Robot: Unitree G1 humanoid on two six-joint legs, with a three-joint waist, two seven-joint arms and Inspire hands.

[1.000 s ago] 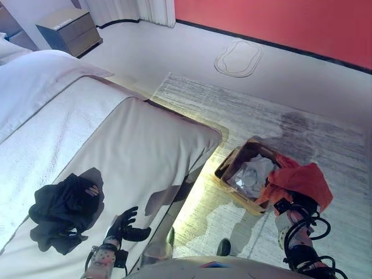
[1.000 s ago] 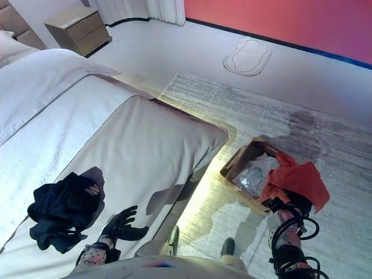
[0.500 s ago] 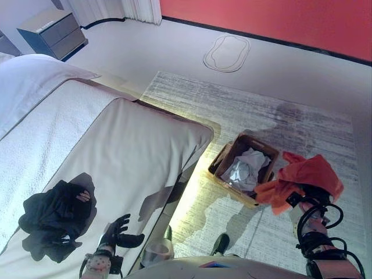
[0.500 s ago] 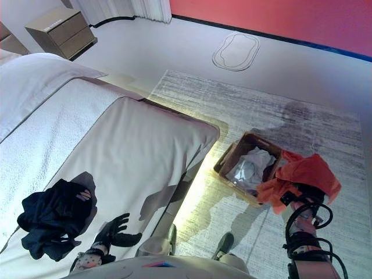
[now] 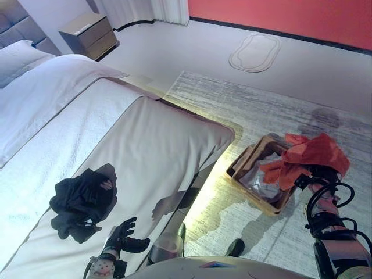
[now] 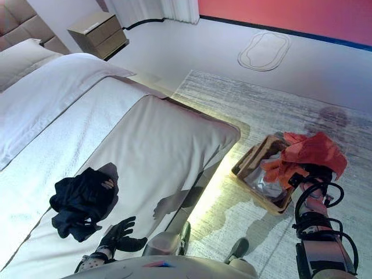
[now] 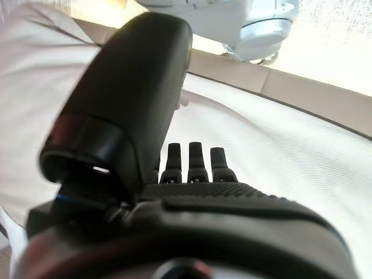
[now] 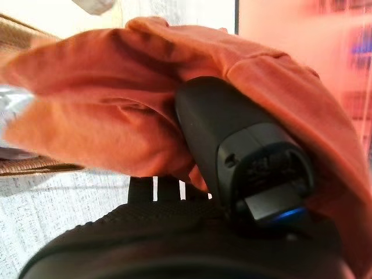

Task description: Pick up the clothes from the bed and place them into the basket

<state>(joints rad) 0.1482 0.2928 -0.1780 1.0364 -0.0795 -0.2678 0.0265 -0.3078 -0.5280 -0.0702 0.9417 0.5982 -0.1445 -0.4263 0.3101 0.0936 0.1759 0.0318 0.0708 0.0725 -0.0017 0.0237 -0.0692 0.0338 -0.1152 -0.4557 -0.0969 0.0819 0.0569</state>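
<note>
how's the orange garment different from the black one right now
The orange garment hangs bunched in the right hand over the basket; the black garment lies crumpled on the bed. The orange one is gripped, while the black one lies untouched, with the open left hand beside it. Both are rumpled, not folded.
</note>
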